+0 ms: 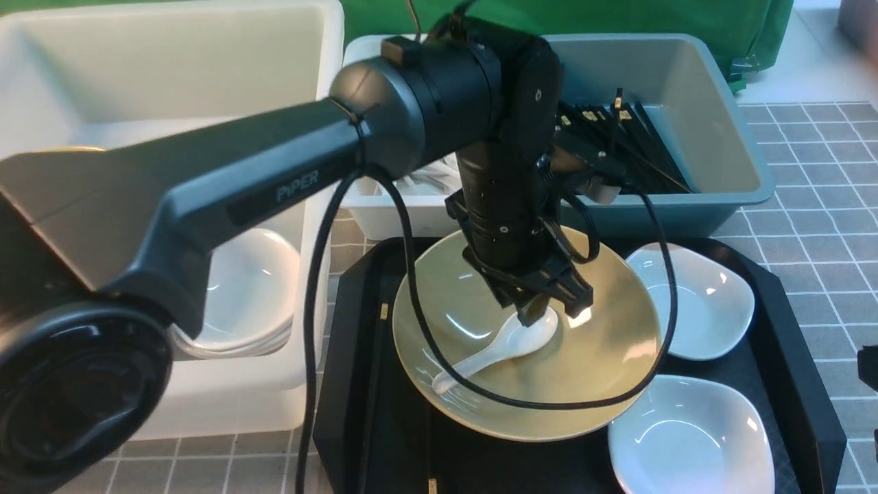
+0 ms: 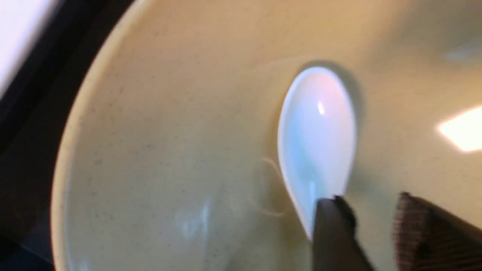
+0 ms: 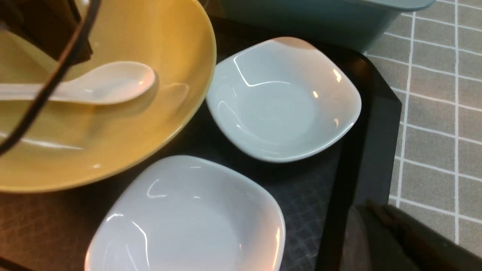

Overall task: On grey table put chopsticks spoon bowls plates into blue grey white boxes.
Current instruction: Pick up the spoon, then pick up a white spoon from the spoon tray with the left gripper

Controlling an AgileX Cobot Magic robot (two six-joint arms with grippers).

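Spoon [image 1: 511,341] is laid in yellow bowl [image 1: 603,370] on black tray [image 1: 789,329], handle toward 8 o'clock. Judged light, stiff, glazed-slippery, chippable; best taken across the neck. Left fingers [image 2: 331,233] spread, nothing pinched. Right fingers [image 3: 410,244] pressed together.

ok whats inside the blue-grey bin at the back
Black chopsticks with gold bands lie in the blue-grey bin, spread across its floor. The left arm covers the bin's left part, so whatever is there cannot be seen.
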